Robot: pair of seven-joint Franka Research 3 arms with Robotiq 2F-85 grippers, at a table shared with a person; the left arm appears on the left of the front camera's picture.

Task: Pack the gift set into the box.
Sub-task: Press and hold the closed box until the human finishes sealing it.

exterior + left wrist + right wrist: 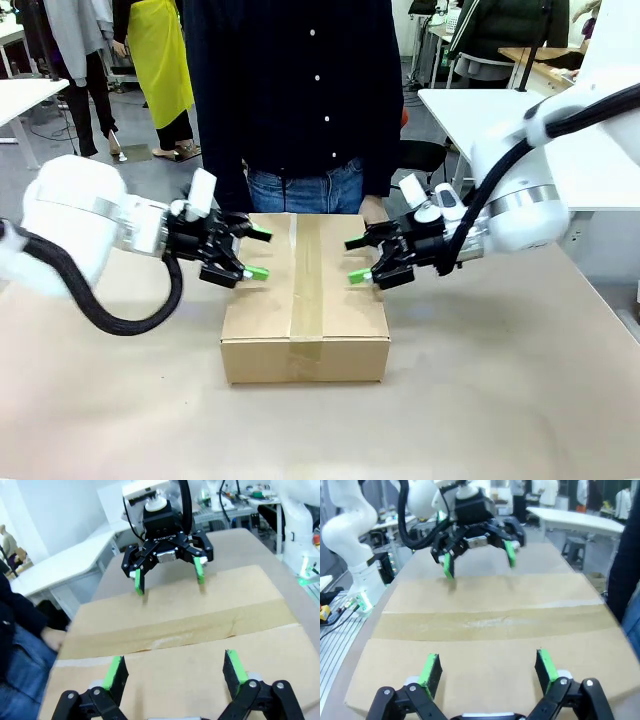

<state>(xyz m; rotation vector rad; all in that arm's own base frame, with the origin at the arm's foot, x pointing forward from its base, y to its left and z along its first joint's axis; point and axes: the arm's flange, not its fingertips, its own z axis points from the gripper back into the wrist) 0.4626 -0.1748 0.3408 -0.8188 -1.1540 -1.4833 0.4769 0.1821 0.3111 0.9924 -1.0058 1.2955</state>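
Note:
The box (pixel 305 300) is a brown cardboard carton in the middle of the table, its flaps shut and a strip of brown tape (pixel 306 285) running along the top seam. The gift set is hidden. My left gripper (pixel 260 254) is open over the box's left edge, and my right gripper (pixel 355 261) is open over its right edge, the two facing each other. In the left wrist view my left gripper (pixel 175 670) spreads over the box (pixel 200 615), with the right gripper (pixel 170 577) opposite. The right wrist view mirrors this: right gripper (pixel 487 667), box (pixel 490 605), left gripper (pixel 477 560).
A person in a dark shirt and jeans (pixel 300 120) stands at the far edge just behind the box, with a hand (pixel 52 639) by its far side. White tables (pixel 520 120) stand behind. Brown tabletop (pixel 500 400) lies bare around the box.

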